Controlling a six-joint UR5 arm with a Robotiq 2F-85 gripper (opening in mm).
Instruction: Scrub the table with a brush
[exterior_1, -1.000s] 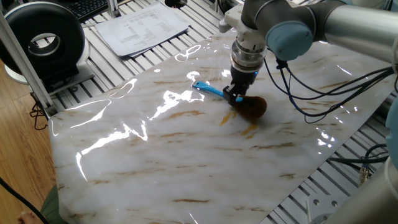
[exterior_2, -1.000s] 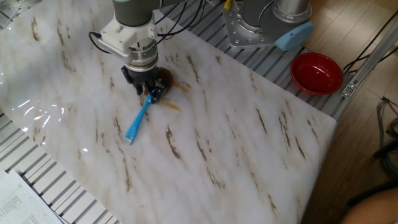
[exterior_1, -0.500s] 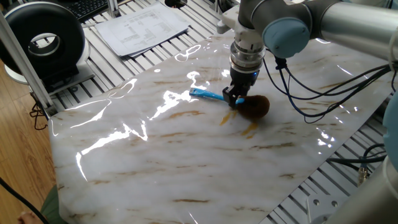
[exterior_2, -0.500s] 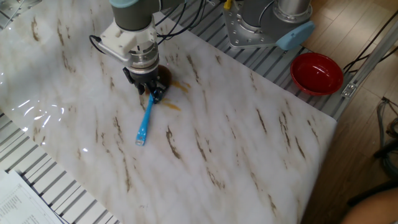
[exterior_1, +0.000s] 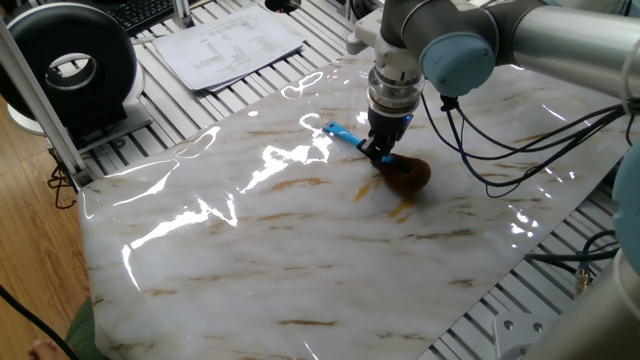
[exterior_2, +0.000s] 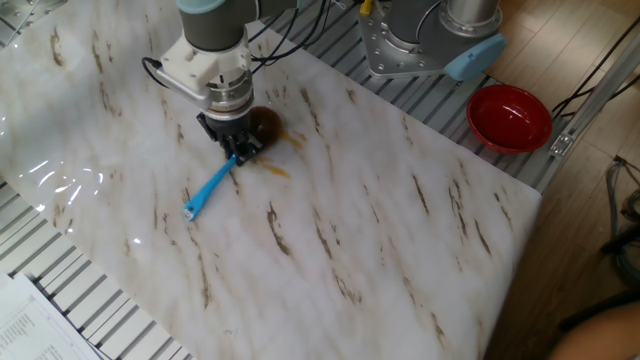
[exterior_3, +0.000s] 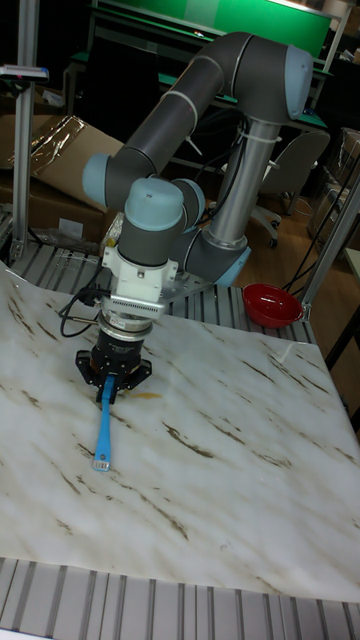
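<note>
The brush lies on the white marble-patterned table (exterior_1: 250, 260) with its fuzzy brown head (exterior_1: 405, 175) pressed on an orange-brown stain (exterior_1: 400, 208). My gripper (exterior_1: 378, 152) points straight down and is shut on the blue handle (exterior_1: 345, 136) close to the head. In the other fixed view the gripper (exterior_2: 235, 150) covers part of the head (exterior_2: 266, 124), and the handle (exterior_2: 207, 189) sticks out toward the lower left. In the tall fixed view the handle (exterior_3: 103, 425) points toward the camera below the gripper (exterior_3: 110, 375); the head is hidden there.
A red bowl (exterior_2: 510, 117) sits beyond the table's far corner, next to the arm's base (exterior_2: 420, 40). Papers (exterior_1: 225, 45) and a round black device (exterior_1: 70, 65) lie off the table's left end. Black cables (exterior_1: 500, 150) hang from the arm over the table.
The gripper has closed on the brush, and the handle's free end swung one way, then back past where it began. The head has stayed on the stain.
</note>
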